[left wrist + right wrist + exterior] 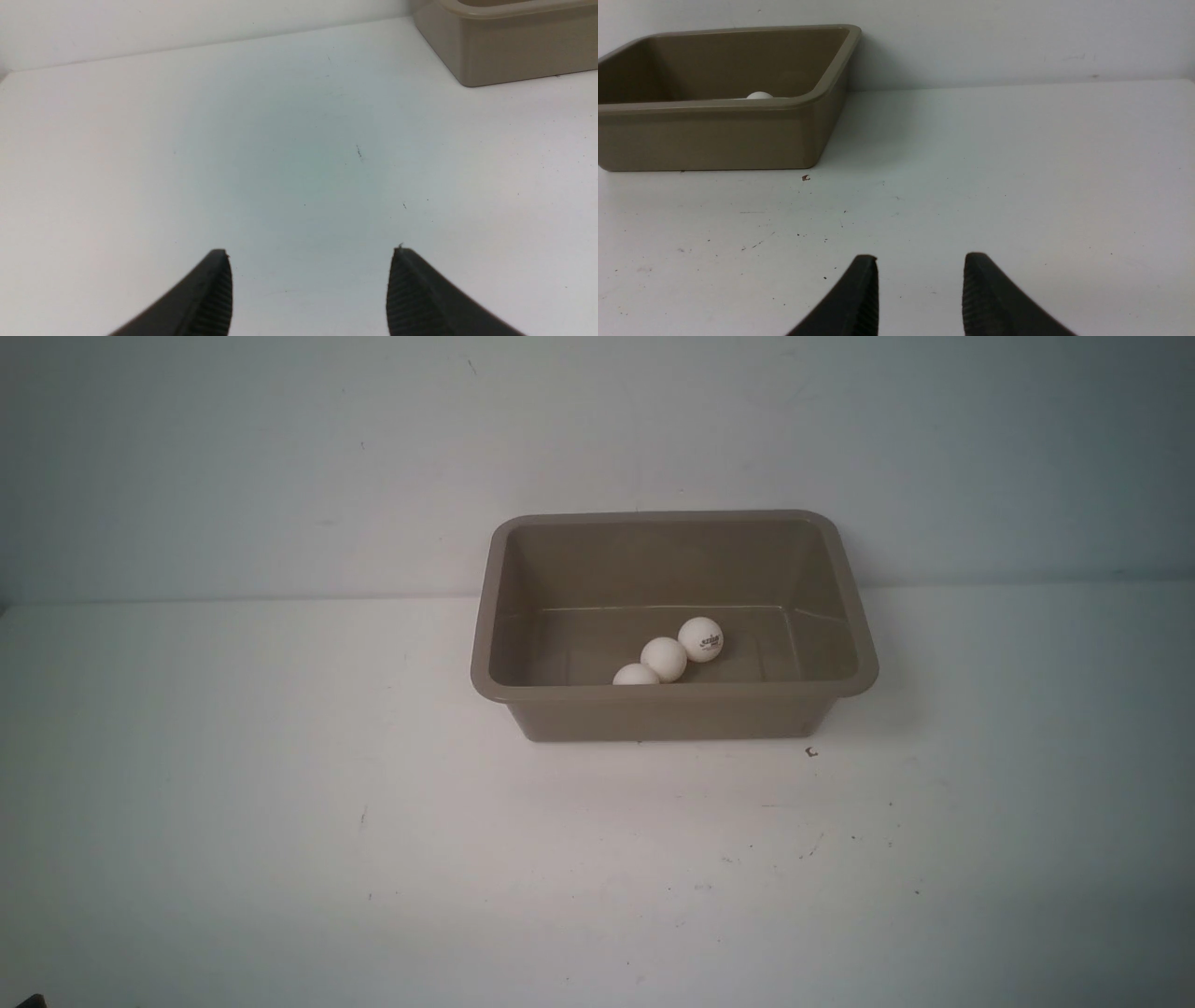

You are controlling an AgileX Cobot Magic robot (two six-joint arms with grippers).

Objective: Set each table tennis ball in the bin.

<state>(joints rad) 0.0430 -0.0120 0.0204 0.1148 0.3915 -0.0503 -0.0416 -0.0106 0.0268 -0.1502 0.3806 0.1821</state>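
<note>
The taupe bin [672, 692] stands at the back of the white table, against the wall. Three white table tennis balls lie inside it in a touching row: one with a dark logo [700, 639], a plain one [664, 659], and one half hidden behind the front rim [636, 675]. Only a dark tip of my left gripper shows in the front view, at the bottom left corner. My left gripper [310, 252] is open over bare table, with the bin's corner [514, 51] well ahead. My right gripper [920, 255] has its jaws narrowly apart and empty, away from the bin [714, 135], where one ball's top [760, 95] peeks over the rim.
A small dark speck [810, 752] lies on the table just in front of the bin's right corner. Faint scuffs and dots mark the white tabletop [597, 859]. The pale wall [597, 448] rises directly behind the bin.
</note>
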